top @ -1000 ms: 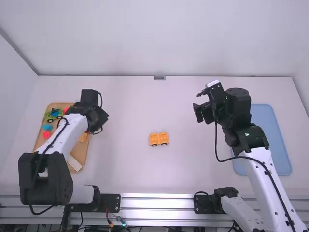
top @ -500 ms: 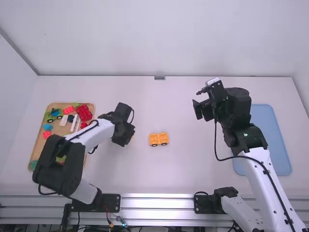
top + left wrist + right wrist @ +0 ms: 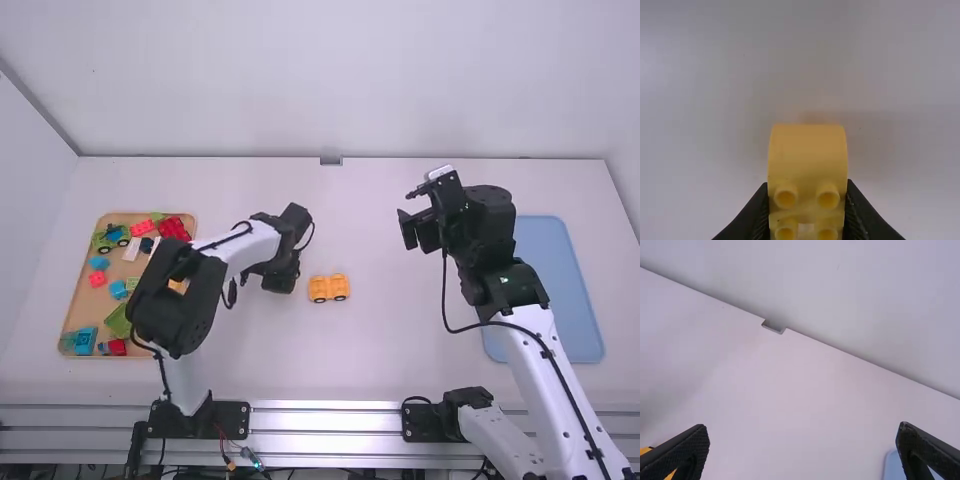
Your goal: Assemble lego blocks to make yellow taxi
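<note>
- At far left, on the wooden tray (image 3: 84,300): loose coloured blocks.
- Right of that, in the left gripper (image 3: 281,284): fingers parted just by the width of a yellow block (image 3: 807,155), pressing on both its sides, with round hollow tubes showing on it.
- Just right of this gripper, on the white table (image 3: 370,355): a yellow wheeled base (image 3: 328,289), upright.
- Farther right, at the right gripper (image 3: 418,233): fingers wide apart, holding nothing.
- At far right, beside the right arm: a blue tray (image 3: 565,280).
</note>
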You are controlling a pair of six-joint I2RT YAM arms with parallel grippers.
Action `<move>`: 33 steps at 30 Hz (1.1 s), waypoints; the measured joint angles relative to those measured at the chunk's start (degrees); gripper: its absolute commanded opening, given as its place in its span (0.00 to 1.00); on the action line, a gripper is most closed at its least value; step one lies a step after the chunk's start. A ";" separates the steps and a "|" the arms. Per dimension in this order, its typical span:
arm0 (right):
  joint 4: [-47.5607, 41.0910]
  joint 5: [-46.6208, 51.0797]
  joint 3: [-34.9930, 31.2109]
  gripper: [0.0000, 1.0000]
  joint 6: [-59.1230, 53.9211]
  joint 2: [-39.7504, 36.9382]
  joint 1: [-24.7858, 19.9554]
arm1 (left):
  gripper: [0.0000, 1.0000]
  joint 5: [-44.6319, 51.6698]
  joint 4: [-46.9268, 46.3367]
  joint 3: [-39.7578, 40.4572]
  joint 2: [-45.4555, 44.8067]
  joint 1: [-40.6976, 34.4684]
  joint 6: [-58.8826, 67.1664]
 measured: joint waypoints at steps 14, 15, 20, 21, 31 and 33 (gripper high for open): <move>-0.57 0.02 0.00 0.99 0.00 0.00 0.00 | 0.27 -1.51 2.27 -0.68 0.31 -0.33 -8.59; -0.57 0.02 0.00 0.98 0.02 0.00 -0.02 | 0.33 -1.49 2.95 -0.98 0.31 -0.33 -8.76; -0.57 0.02 0.00 0.99 0.00 0.00 -0.02 | 0.71 -1.53 3.91 -2.29 0.31 -0.33 -9.31; -0.59 0.04 0.00 0.99 -0.02 0.00 -0.02 | 0.80 -1.51 4.15 -2.47 0.31 -0.33 -9.44; -0.57 0.02 0.00 0.98 -0.07 0.00 -0.02 | 0.99 -1.51 3.28 -2.73 0.31 -0.28 -5.99; -0.59 0.04 0.00 0.99 -0.04 0.00 0.00 | 0.99 -1.49 -0.87 -1.53 0.31 -0.04 -3.02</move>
